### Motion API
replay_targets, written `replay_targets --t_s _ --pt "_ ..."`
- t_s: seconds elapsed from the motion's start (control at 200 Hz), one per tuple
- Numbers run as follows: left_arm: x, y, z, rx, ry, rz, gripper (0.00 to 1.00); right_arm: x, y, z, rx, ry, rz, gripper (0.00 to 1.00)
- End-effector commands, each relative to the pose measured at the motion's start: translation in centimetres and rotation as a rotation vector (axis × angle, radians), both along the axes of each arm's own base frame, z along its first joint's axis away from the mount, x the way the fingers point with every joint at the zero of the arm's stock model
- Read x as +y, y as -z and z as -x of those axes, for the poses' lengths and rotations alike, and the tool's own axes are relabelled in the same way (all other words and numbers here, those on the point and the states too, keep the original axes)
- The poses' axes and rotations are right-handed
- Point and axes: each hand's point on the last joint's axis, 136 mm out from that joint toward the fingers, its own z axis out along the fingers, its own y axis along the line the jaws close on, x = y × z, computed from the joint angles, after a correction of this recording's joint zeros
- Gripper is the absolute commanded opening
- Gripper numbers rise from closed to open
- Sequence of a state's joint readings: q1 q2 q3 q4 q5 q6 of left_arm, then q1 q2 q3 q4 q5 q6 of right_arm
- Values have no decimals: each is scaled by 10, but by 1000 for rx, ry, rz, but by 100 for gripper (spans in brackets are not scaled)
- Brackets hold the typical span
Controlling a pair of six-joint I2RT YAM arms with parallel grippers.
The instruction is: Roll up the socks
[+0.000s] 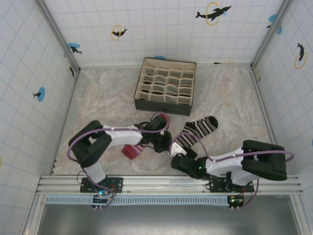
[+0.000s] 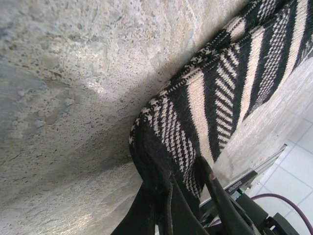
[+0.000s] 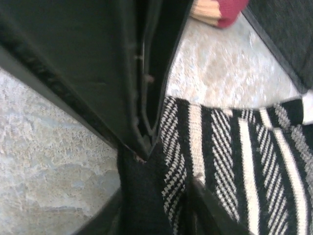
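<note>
The black-and-white striped sock (image 1: 199,128) lies flat and slanted on the table, its black end nearest the arms. Both grippers meet at that end. In the left wrist view, my left gripper (image 2: 186,172) is shut on the sock's black end (image 2: 156,152), and from above that gripper (image 1: 165,143) sits at the sock's lower left tip. My right gripper (image 3: 154,196) is closing on the same black end (image 3: 142,191), with the left gripper's dark fingers (image 3: 142,88) just above it. The peach and dark red sock (image 1: 132,151) lies stretched out beneath the left arm, its red part (image 3: 222,11) behind the grippers.
A dark fabric organizer box (image 1: 166,86) with several small compartments stands at the back middle of the marbled table (image 1: 102,98). Tiled walls close in the left, back and right sides. A metal rail (image 1: 166,183) runs along the near edge.
</note>
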State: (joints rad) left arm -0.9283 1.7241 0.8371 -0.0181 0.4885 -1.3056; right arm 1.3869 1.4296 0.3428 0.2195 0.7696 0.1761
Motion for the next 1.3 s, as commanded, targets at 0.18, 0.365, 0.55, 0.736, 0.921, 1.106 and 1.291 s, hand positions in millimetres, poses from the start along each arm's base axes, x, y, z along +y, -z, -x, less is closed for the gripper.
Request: replay_targets --t_s 0.18,0.365,0.55,0.736,0.921,1.106,1.291 --pt "16 -6 -18 -76 -34 -63 48 -1 7 0 101 21 -106 0" --pt "19 -23 -34 -178 -67 -53 92 -1 5 -2 204 38 -224 0" --pt "24 -48 -52 -330 -126 -4 97 0 6 -4 325 72 -362 0" --pt "23 -50 -53 -373 -121 38 91 -2 9 -7 453 135 -461 0" --pt "23 -45 -52 -388 -104 42 81 -10 7 -12 570 222 -628 0" --pt "24 -34 -49 -403 -84 9 72 -21 11 -12 703 335 -795 0" --pt "13 -33 -45 -434 -42 8 68 -34 16 -14 800 508 -917 0"
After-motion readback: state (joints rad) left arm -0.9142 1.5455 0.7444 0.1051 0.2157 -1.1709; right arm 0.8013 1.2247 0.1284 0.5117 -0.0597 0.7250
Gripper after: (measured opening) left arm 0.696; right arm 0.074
